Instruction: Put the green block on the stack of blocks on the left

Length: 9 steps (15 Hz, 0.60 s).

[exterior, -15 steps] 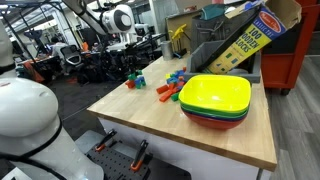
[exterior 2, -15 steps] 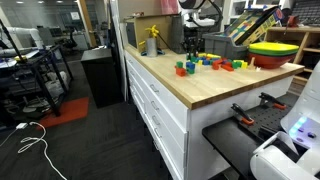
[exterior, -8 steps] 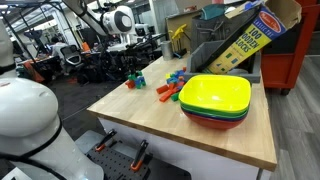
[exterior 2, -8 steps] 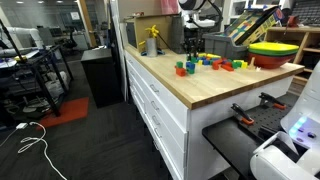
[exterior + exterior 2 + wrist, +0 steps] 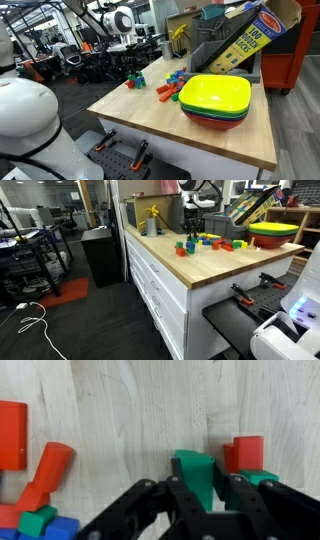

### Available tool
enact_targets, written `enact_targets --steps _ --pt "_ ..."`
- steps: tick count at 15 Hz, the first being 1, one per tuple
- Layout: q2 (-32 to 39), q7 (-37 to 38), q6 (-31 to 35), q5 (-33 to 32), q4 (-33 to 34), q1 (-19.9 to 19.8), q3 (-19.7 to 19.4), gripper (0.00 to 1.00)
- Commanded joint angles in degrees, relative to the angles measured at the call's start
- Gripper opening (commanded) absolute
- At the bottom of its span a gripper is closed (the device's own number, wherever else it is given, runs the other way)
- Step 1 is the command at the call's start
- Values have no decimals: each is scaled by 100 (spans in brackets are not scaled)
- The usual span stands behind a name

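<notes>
In the wrist view my gripper (image 5: 205, 485) is shut on the green block (image 5: 195, 472), which stands between the two fingers over the wooden tabletop. Just right of it is the stack of blocks (image 5: 247, 455), a green block on top of a red one, close beside my right finger. In both exterior views the gripper (image 5: 133, 66) (image 5: 192, 225) hangs low over the small group of blocks (image 5: 133, 80) (image 5: 185, 248) at the far end of the table. The held block is hidden there.
A loose jumble of many-coloured blocks (image 5: 174, 85) (image 5: 218, 243) (image 5: 45, 475) lies nearby. Stacked bowls with a yellow-green one on top (image 5: 216, 96) (image 5: 272, 230) stand on the table. A blocks box (image 5: 245, 40) is behind them.
</notes>
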Motion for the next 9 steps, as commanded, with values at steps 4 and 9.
enact_targets --steps 4,9 --pt "-8 -198 -110 112 42 -63 -12 9" --pt "5 -221 -111 110 56 -69 -7 9"
